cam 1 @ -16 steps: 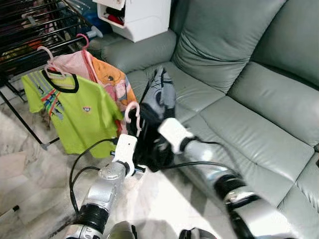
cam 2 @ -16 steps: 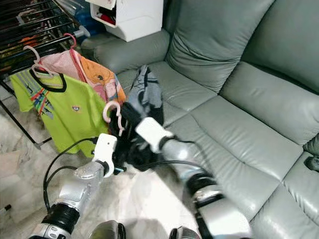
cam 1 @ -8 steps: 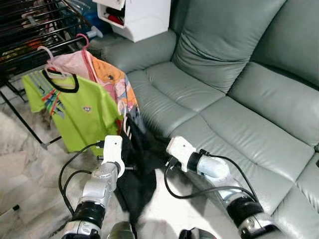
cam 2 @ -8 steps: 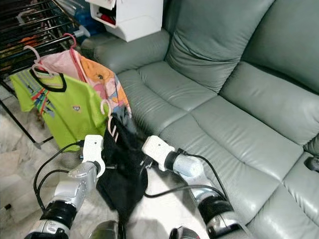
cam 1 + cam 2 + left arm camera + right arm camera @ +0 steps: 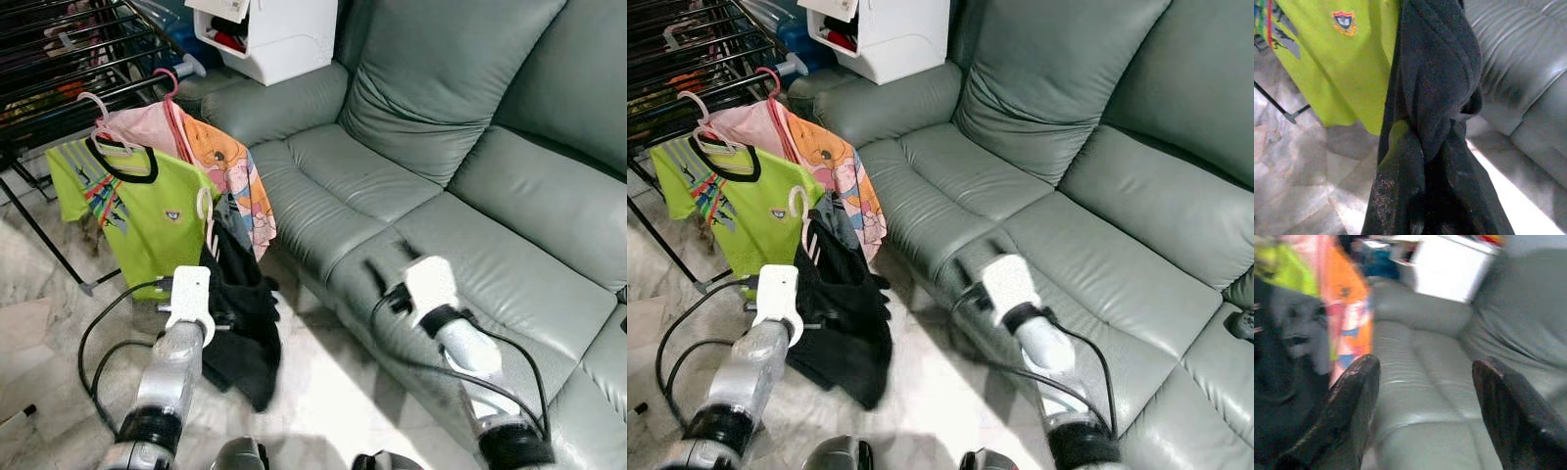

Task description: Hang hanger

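A black garment (image 5: 245, 304) hangs from a pale hanger whose hook (image 5: 204, 204) stands up beside the green shirt (image 5: 137, 211). My left gripper (image 5: 217, 315) is shut on the garment just below the hook, with its fingers buried in the cloth. The left wrist view looks straight into the bunched black garment (image 5: 1440, 73) with the green shirt behind it. My right gripper (image 5: 390, 259) is over the front edge of the sofa seat, well to the right of the garment. It is open, its fingers (image 5: 1354, 401) spread wide with nothing between them.
A black drying rack (image 5: 59, 69) stands at the far left and carries the green shirt and a pink and orange shirt (image 5: 230, 166) on hangers. The grey sofa (image 5: 441, 196) takes up the right. A white cabinet (image 5: 274, 34) stands behind. Black cables (image 5: 98, 333) loop over the marble floor.
My right gripper let go of the black garment and swung right, over the sofa seat. My left gripper carried the garment and hanger left, closer to the shirts on the rack.
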You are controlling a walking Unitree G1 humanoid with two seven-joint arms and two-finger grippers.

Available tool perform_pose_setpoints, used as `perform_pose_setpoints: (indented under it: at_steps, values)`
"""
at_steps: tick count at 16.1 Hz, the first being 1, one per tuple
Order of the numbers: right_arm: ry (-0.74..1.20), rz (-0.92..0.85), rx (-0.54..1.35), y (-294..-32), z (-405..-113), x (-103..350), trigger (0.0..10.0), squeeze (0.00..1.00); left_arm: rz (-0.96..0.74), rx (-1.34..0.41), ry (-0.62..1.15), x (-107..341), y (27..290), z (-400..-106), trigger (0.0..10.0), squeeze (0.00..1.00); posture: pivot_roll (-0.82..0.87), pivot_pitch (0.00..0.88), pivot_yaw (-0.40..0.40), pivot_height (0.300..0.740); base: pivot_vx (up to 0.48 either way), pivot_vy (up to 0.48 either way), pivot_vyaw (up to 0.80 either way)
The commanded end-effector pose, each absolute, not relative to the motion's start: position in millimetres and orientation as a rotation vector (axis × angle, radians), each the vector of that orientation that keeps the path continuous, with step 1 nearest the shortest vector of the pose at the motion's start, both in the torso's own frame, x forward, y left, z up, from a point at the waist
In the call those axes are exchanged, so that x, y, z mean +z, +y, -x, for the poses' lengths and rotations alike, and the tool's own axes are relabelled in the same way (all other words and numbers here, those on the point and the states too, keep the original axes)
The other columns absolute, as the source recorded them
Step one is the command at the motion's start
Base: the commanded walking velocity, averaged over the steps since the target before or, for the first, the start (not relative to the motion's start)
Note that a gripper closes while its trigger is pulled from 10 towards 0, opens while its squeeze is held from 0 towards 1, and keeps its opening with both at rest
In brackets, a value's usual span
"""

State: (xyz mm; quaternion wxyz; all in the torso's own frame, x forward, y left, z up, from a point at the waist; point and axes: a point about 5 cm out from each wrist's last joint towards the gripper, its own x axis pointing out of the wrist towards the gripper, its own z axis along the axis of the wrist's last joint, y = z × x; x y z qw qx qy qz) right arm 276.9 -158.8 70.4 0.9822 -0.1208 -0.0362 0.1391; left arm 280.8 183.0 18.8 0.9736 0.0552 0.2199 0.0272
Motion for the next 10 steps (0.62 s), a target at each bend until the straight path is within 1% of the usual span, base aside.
perform_pose_setpoints:
  at_steps: [1, 2, 3, 4, 5, 6, 7, 8, 10]
  values:
    - [-0.043, 0.228, 0.184, -171, -273, 65, 10.0, 1.00, -0.153, 0.076, 0.340, 35, 193, -286, 1.3, 0.00, -0.06, 0.000, 0.054, 0.740, 0.000, 0.000, 0.00]
    - [0.024, 0.127, 0.047, -185, -266, 53, 10.0, 1.00, -0.171, 0.074, 0.346, 29, 199, -279, 2.7, 0.00, -0.07, 0.000, 0.062, 0.740, 0.000, 0.000, 0.00]
    - [0.052, 0.099, 0.002, -190, -265, 48, 10.0, 1.00, -0.180, 0.072, 0.354, 26, 199, -275, 5.8, 0.00, -0.08, 0.000, 0.066, 0.740, 0.000, 0.000, 0.00]
    - [0.064, 0.116, -0.009, -193, -263, 45, 10.0, 1.00, -0.195, 0.073, 0.360, 23, 201, -272, 8.0, 0.00, -0.08, 0.000, 0.065, 0.740, 0.000, 0.000, 0.00]
    - [0.066, 0.125, -0.007, -192, -264, 45, 10.0, 1.00, -0.192, 0.077, 0.364, 22, 200, -270, 8.5, 0.00, -0.08, 0.000, 0.062, 0.740, 0.000, 0.000, 0.00]
    - [0.065, 0.125, -0.008, -191, -266, 47, 10.0, 0.89, -0.203, 0.088, 0.366, 21, 201, -268, 10.0, 0.00, -0.07, 0.000, 0.056, 0.740, 0.000, 0.000, 0.00]
    - [0.061, 0.135, -0.015, -189, -270, 49, 10.0, 0.78, -0.195, 0.106, 0.373, 19, 201, -267, 10.0, 0.00, -0.07, 0.000, 0.053, 0.740, 0.000, 0.000, 0.00]
    - [0.061, 0.132, -0.020, -189, -271, 49, 10.0, 0.78, -0.191, 0.110, 0.376, 18, 201, -266, 10.0, 0.00, -0.06, 0.000, 0.053, 0.740, 0.000, 0.000, 0.00]
    - [0.076, 0.102, -0.062, -191, -271, 47, 10.0, 0.78, -0.165, 0.126, 0.375, 17, 206, -263, 10.0, 0.00, -0.05, 0.000, 0.049, 0.740, 0.000, 0.000, 0.80]
